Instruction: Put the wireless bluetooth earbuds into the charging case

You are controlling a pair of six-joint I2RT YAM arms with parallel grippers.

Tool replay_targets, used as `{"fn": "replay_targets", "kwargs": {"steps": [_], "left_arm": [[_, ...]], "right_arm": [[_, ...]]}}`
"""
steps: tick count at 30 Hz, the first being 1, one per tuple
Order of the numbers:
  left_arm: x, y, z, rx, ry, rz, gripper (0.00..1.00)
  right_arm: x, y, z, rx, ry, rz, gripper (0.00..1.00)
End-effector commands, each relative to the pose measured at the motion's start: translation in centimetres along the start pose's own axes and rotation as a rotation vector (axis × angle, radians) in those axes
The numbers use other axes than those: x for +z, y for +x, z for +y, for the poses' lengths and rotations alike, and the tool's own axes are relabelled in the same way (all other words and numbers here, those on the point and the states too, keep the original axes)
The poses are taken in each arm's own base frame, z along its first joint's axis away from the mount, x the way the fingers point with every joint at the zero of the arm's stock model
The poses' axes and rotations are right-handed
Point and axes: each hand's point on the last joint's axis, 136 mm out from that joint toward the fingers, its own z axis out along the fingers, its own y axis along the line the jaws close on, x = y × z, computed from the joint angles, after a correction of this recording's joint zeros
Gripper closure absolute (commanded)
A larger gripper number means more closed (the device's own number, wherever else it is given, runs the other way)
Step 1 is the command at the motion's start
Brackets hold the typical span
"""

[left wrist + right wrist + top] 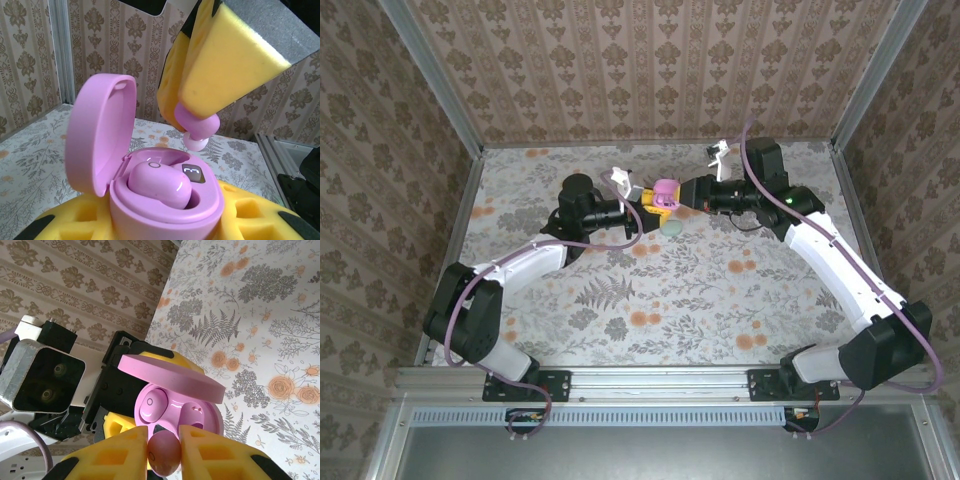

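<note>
right pincer [164, 441] pinching earbud [197, 131] above open case [175, 378], arm bent inward; left pincer [645, 204] clamps case

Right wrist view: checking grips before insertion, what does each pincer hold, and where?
Right pincer pinches the loose earbud across its body; left pincer clamps the open case at its base.

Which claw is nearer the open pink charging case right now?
Left. The left claw grips the charging case around its base. The right claw hovers just above the open case, pinching an earbud clear of it.
</note>
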Motion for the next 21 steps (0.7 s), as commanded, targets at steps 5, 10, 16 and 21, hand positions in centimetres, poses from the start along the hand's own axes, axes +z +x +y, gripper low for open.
{"fn": "replay_targets", "kwargs": {"steps": [5,10,16,21], "left_arm": [[0.16,-1.24,-0.14,0.032,0.018,-0.017,0.70],[0.20,-1.30,-0.14,0.035,0.020,-0.016,0.70],[0.15,-1.27,-0.19,0.032,0.019,-0.015,0.70],[0.15,-1.13,-0.16,0.029,0.018,-0.014,0.70]], "right_arm": [[-0.29,-0.93,1.48,-0.046,-0.032,-0.022,0.76],[-0.44,-0.94,1.44,-0.049,-0.026,-0.027,0.76],[-0.51,-1.04,1.43,-0.052,-0.020,-0.030,0.76],[-0.54,-1.19,1.68,-0.056,-0.024,-0.033,0.76]]}}
